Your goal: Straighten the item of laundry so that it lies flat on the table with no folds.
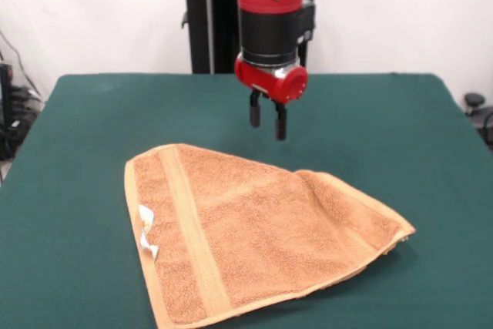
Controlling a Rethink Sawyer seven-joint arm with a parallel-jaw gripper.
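While our gripper (267, 118) hangs empty, fingers slightly apart, above the folded hand towel (254, 229) on the green table (69, 136), we risk pinching both layers and dragging it.

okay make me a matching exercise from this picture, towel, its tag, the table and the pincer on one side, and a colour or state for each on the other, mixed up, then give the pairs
Column one:
1. towel
2. tag
3. table
4. pincer

Column two:
A. dark green
B. white
C. hanging above the towel's far edge, holding nothing
D. orange-tan, folded over on itself

Pairs: 1-D, 2-B, 3-A, 4-C
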